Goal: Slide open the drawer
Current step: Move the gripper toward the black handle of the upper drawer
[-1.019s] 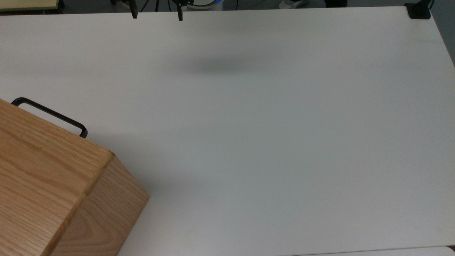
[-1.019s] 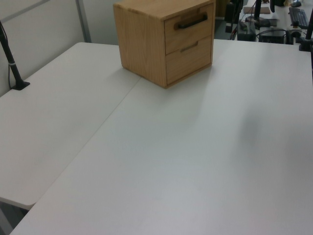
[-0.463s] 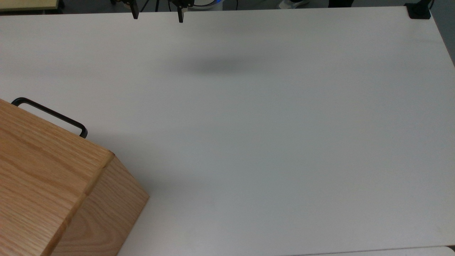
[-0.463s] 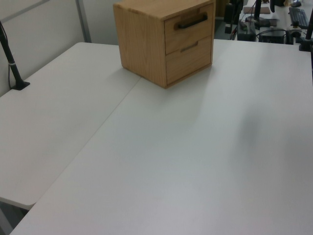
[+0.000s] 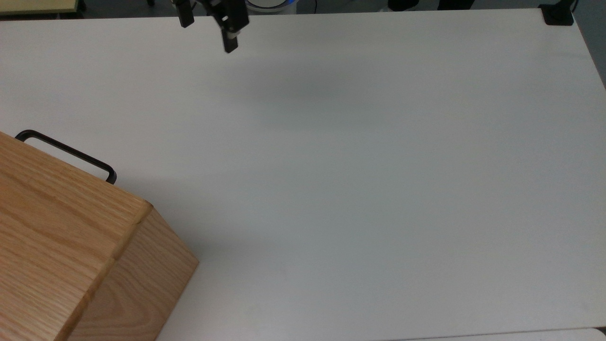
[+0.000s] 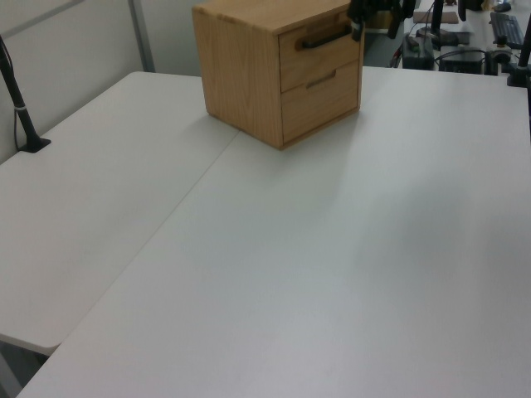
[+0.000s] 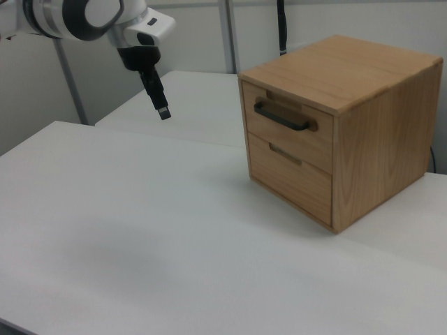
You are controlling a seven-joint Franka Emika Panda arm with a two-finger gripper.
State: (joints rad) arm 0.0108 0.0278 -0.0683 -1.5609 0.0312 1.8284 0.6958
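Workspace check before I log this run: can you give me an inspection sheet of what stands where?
Surface: white table, bare apart from the cabinet.
Job's things: drawer with black bar handle is the upper one in the oak cabinet, closed flush.
Clutter: nothing seen.
Grippers: gripper in the air at the table's far edge in the top view, fingers apart, holding nothing, well clear of the handle.
Cables: nothing seen on the table.
Surroundings: black post at the left view's left.

No readable text, label, brand or number anywhere in these views.
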